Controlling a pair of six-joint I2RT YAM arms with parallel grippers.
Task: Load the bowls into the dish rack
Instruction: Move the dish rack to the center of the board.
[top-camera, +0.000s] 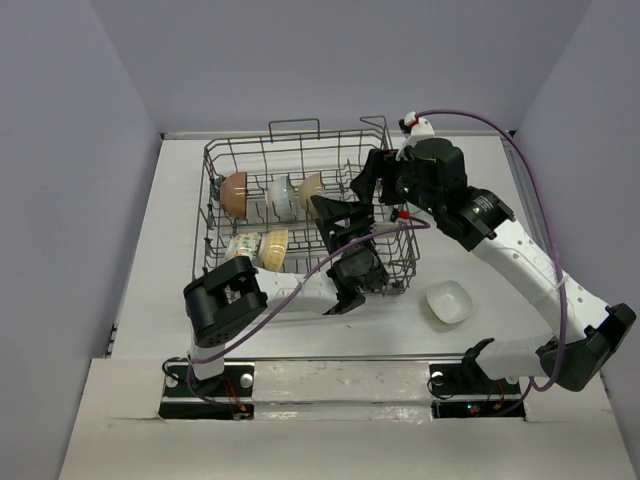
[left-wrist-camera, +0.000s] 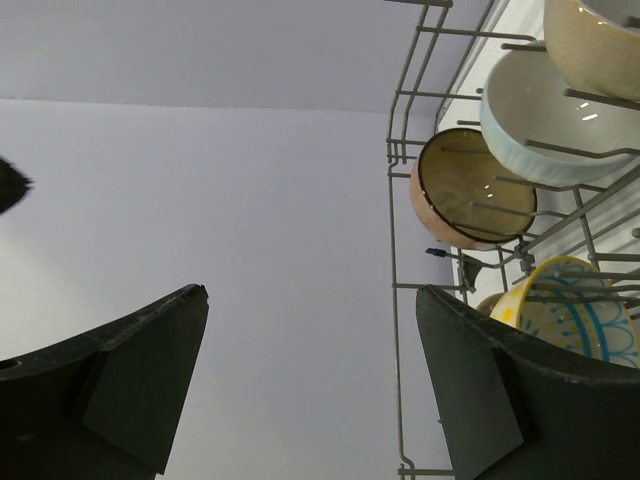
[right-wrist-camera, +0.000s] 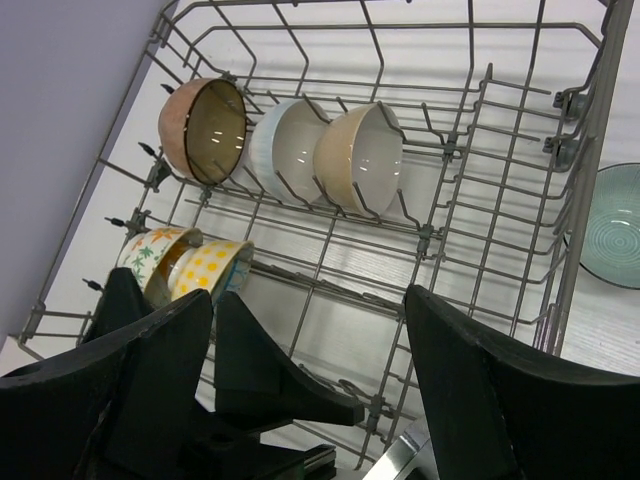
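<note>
The dish rack (top-camera: 294, 134) stands mid-table. On edge in its back row are a brown bowl (top-camera: 234, 192), a white bowl (top-camera: 281, 196) and a beige bowl (top-camera: 311, 188). A floral bowl (top-camera: 243, 247) and a yellow dotted bowl (top-camera: 272, 248) lean in the front row. A squarish white bowl (top-camera: 448, 302) rests on the table right of the rack. A green bowl (right-wrist-camera: 612, 225) lies outside the rack's wall. My left gripper (top-camera: 340, 222) is open and empty above the rack. My right gripper (right-wrist-camera: 310, 295) hangs open and empty above the rack's right part (top-camera: 372, 185).
The rack's tall wire side (left-wrist-camera: 392, 200) shows well beyond my left gripper's right finger (left-wrist-camera: 480, 380). In the right wrist view the left gripper's finger (right-wrist-camera: 265, 360) shows just below mine. Purple cables (top-camera: 300, 290) trail from both arms. Grey walls enclose the table.
</note>
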